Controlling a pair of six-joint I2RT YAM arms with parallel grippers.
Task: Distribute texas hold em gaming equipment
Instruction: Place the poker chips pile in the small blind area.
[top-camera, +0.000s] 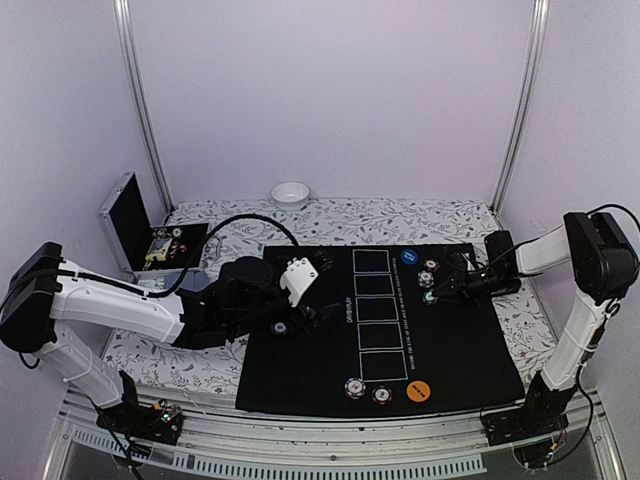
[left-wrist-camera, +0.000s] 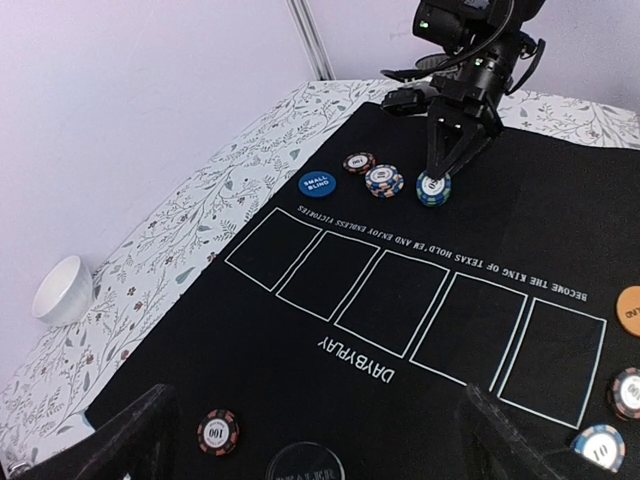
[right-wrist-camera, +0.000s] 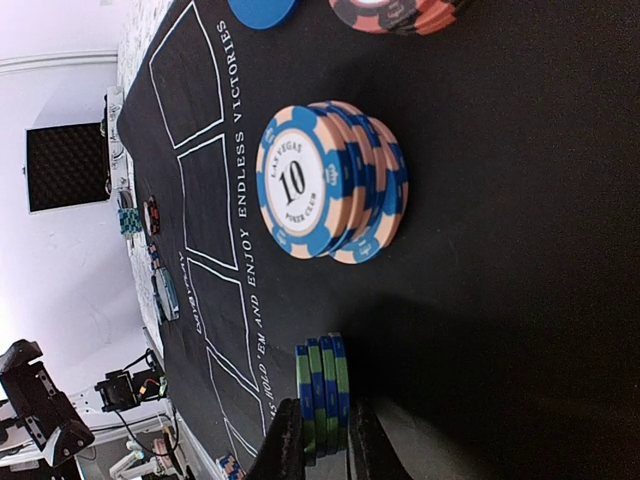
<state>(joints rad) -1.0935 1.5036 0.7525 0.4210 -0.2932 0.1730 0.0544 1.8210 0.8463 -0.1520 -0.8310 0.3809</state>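
Chip stack, green-blue, pinched in R pincer just beside blue 10s stack; L pincer wide, empty.

- White floral-print tablecloth: is covering the tabletop and is showing around every side of the mat but the front.
- Black rectangular mat: is lying flat on the cloth, carrying a row of five white outlined rectangles and white printed lettering.
- Small white round bowl: is sitting upright on the cloth by the back wall, well apart from the mat.
- Silver hard-shell case: is standing open at the far left, lid raised.
- Two slim metal poles: are rising against pale lilac walls.
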